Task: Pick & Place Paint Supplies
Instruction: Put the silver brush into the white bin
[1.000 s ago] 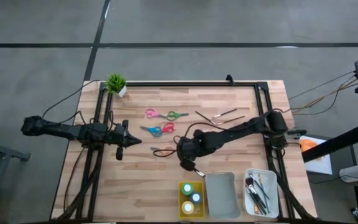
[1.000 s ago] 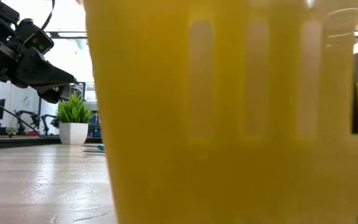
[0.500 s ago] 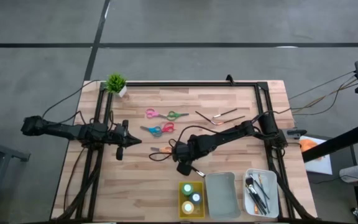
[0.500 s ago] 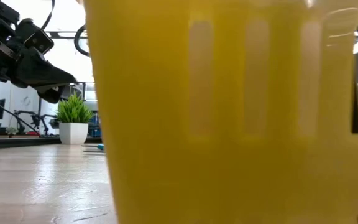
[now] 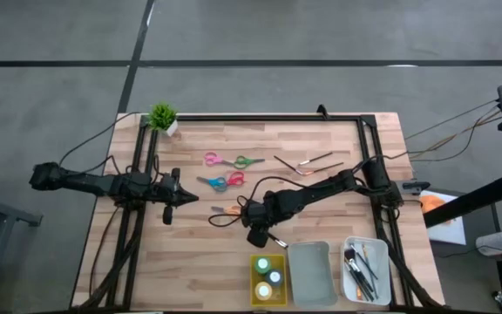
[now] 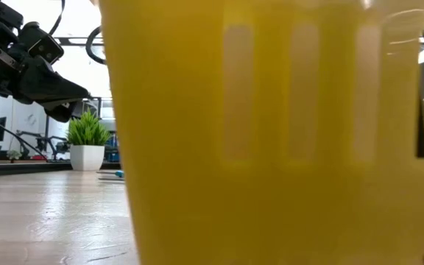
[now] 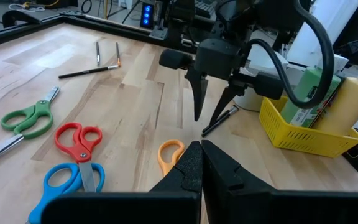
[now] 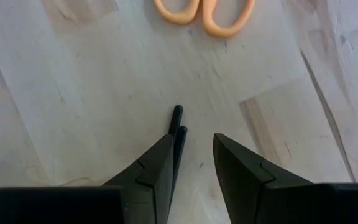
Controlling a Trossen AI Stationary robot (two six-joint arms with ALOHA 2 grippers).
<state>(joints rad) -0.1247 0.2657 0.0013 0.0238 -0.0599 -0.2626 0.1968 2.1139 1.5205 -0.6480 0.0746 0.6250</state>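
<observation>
The right gripper (image 7: pixel 211 107) hung parted over the surface (image 5: pixel 321 187), a dark brush (image 8: pixel 177 134) lying beside one finger—not gripped. Next (likely): straddle it, close. The left gripper (image 5: pixel 184 199) waited clenched.

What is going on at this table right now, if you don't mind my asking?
The robot is sorting paint supplies into trays. The right gripper, fingers open, hangs over a stubby dark brush on the wood beside the orange scissors, not yet gripping it. The left gripper waits shut at the table's left side. Bottles sit in the yellow tray and brushes in the white tray; other scissors and thin brushes still lie loose.
</observation>
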